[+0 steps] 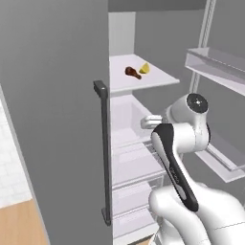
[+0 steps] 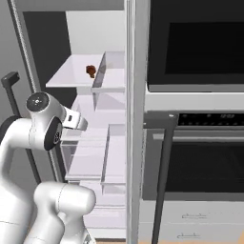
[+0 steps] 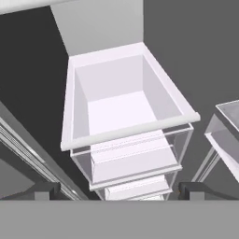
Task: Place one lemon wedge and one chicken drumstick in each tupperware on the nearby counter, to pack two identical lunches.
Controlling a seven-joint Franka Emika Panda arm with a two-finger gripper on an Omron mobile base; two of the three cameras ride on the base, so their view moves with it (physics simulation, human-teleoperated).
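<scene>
A reddish-brown chicken drumstick [image 1: 132, 72] [image 2: 90, 71] lies on a white shelf [image 1: 143, 81] inside the open fridge. A yellow lemon wedge [image 1: 144, 68] sits just to its right. My arm reaches into the fridge below that shelf. My gripper [image 3: 119, 191] is open, with its two dark fingertips [image 3: 46, 189] wide apart and nothing between them. It looks down into an empty white bin [image 3: 74, 107]. The tupperware and the counter are out of view.
The grey fridge door with a dark vertical handle [image 1: 101, 143] stands close on the left. Clear door racks [image 1: 215, 62] hang to the right. Stacked clear drawers [image 3: 135, 163] sit under the bin. A built-in oven [image 2: 200, 157] with a long handle [image 2: 162, 190] is right of the fridge.
</scene>
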